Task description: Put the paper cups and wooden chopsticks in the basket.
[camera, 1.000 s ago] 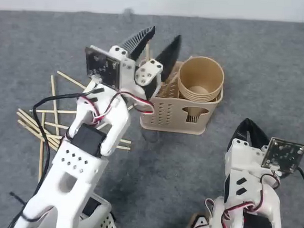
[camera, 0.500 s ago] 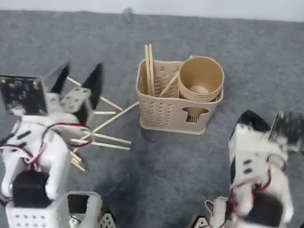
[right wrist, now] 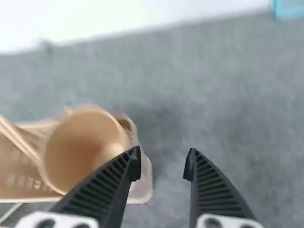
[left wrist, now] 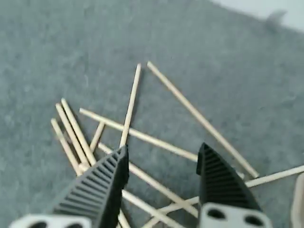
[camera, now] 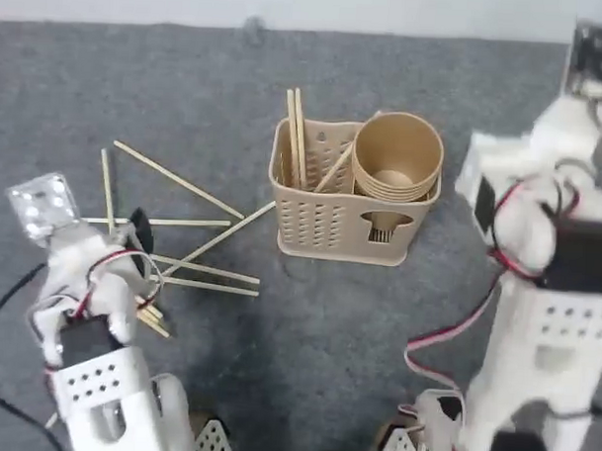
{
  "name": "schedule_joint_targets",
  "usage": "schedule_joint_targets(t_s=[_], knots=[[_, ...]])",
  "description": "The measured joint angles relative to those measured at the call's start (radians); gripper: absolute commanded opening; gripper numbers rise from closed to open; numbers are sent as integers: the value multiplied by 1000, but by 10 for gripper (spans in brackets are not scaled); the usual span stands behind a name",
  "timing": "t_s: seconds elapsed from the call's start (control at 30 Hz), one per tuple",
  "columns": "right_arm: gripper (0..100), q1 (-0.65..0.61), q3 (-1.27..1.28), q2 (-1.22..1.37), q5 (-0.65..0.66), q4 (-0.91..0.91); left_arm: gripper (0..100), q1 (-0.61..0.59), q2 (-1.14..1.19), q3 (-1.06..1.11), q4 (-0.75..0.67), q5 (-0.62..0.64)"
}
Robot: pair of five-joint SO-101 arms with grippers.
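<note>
The basket (camera: pixel 326 226) stands mid-table. Stacked paper cups (camera: pixel 395 155) fill its right compartment, and a few wooden chopsticks (camera: pixel 296 136) stand in its left. Loose chopsticks (camera: pixel 174 179) lie scattered to the left, beneath the left gripper (left wrist: pixel 164 148), jaws apart. The right gripper (right wrist: pixel 163 151), jaws apart and empty, hovers just right of the basket.

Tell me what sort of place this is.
Probably a robot test bench, not a kitchen: a grey carpet-like surface against a plain pale wall, a basket holding paper cups, and wooden chopsticks scattered loose beside it.
</note>
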Motion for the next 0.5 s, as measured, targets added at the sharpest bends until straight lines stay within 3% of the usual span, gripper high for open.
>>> schedule_joint_targets(t_s=[0.23,0.5], knots=[[170,-77,-399,367,-6,118,226,-2,0,161,-137,-64],[170,-163,-440,517,-43,118,226,-2,0,169,-147,-66]])
